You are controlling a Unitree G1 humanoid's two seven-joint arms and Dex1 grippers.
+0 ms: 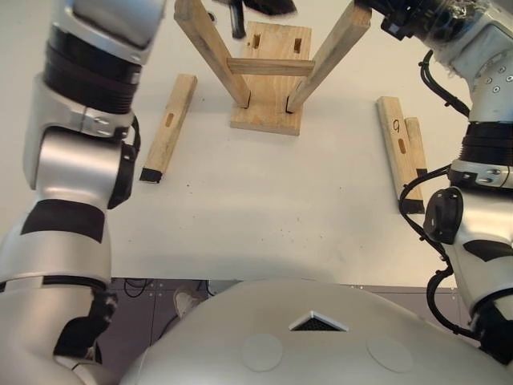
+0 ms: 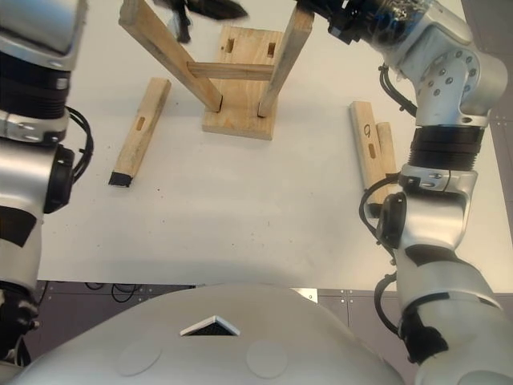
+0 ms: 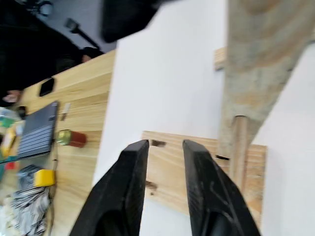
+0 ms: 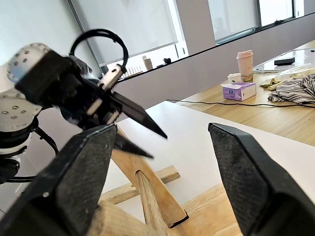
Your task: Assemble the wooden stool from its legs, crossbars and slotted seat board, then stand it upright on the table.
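— Where do the two head views sit?
— High, side by side, facing forward and down on the white table (image 1: 240, 216). Both take in the pale slotted wooden seat board (image 1: 268, 96) beneath the two claws, one eye's picture set a little sideways from the other's.
— And the left wrist?
— Very near. It looks along the left claw (image 3: 165, 145), with the black fingers (image 3: 128, 187) in the foreground and the same board just past their tips.
— The right wrist?
— It looks out between the right claw (image 4: 157, 130) and its spread fingers (image 4: 246, 187), nearly level, at the left claw opposite and the room beyond.
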